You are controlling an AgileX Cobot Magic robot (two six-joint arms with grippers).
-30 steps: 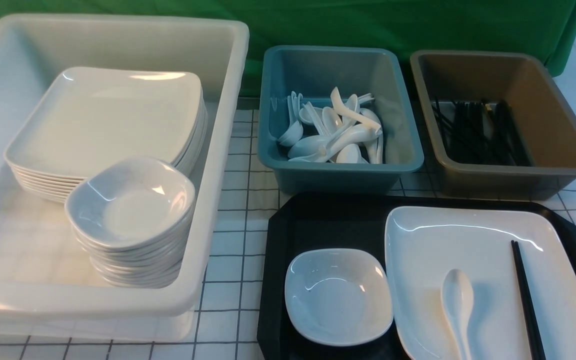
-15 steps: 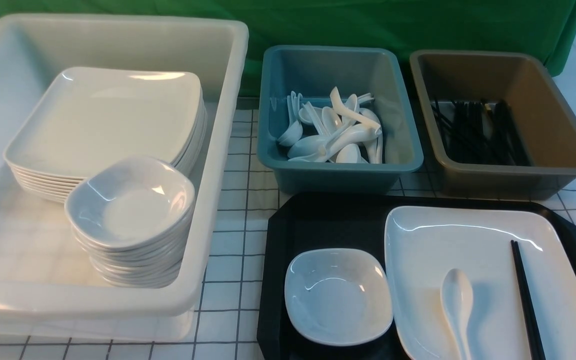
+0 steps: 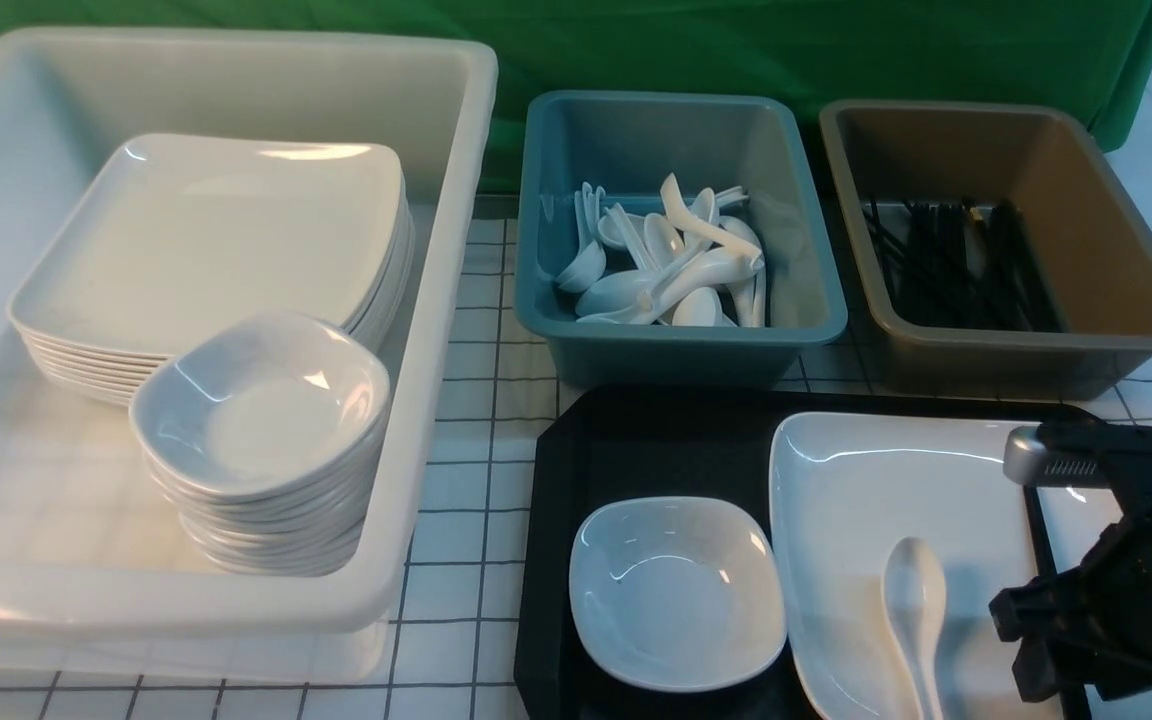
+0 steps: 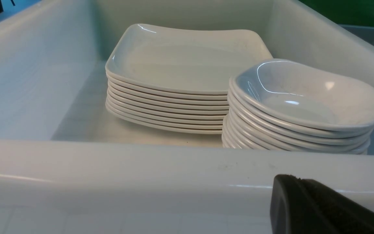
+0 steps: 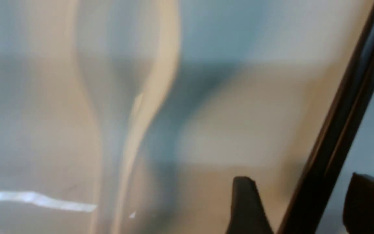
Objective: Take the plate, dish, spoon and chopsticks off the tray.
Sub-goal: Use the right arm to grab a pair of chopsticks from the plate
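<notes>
Your right fingers spread astride chopsticks | left fingers: shut, empty | risk: off-centre closing sends one stick skidding across plate

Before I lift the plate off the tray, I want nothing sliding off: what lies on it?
The spoon lies on the plate, the chopsticks along its right side. The right arm hides most of them from the front; the open right gripper straddles them.
</notes>
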